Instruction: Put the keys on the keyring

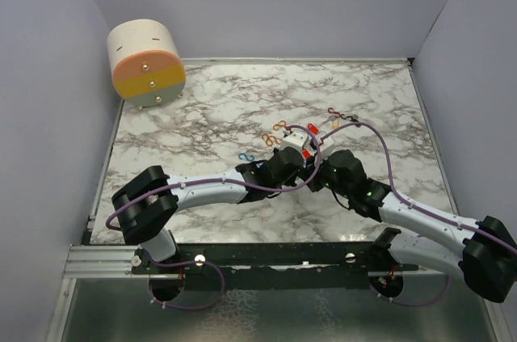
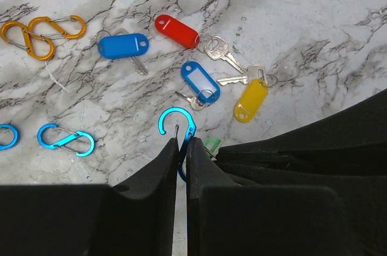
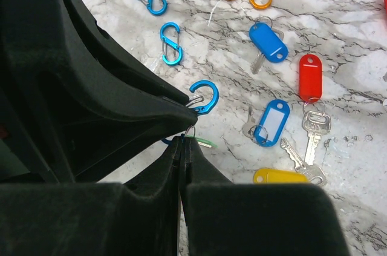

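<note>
- The left gripper is holding a blue clip. Its jaws are pressing together on the clip's lower half, and the open upper hook is standing clear above the tips.
- The right gripper is showing its jaws drawn together to a thin slit. A green tag and a small ring are sticking out at the tips, apparently clamped there.
- The two grippers are meeting tip to tip low over the desk, right of its middle. The green tag is sitting just beside the held clip, but contact between them cannot be told.
- The other keys are lying flat on the desk just beyond the grippers.
- The red tag is lying with a silver key at its right end.
- The blue tag is covering most of its key.
- The window tag, blue-framed with a pale insert, is lying nearest the held clip.
- The yellow tag is lying to the right of the window tag, with a key beside its upper end.
- A loose clip, also blue, is lying left of the left gripper, with another cut off at the frame edge.
- Orange clips are lying farther off, two of them overlapping.
- A round box is sitting at the desk's far left corner, well apart from everything else.
</note>
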### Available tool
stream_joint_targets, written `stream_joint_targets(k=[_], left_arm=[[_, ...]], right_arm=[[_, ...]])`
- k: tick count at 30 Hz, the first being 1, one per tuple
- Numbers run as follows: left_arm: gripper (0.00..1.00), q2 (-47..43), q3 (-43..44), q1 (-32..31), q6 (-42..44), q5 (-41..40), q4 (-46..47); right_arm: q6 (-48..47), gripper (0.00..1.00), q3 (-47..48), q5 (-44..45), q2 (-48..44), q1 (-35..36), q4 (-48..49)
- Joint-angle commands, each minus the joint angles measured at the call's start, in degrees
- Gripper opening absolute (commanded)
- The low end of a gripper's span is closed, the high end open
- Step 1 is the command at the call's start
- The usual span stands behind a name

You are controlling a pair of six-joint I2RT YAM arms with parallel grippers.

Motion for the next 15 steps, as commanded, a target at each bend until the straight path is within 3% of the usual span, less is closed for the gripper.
stream_joint_targets(k=[1,15], left_arm=[[0.00,0.7,2.2,-0.4,0.6,-0.6,0.8],[0.00,0.6,2.2,-0.5,0.7,-1.6,0.5]], right_arm=[[-0.9,0.01,-0.5,-1.8,-1.3,0.6,2.5],[-0.6,0.01,-1.2,-2.2,-2.4,1.2,1.9]])
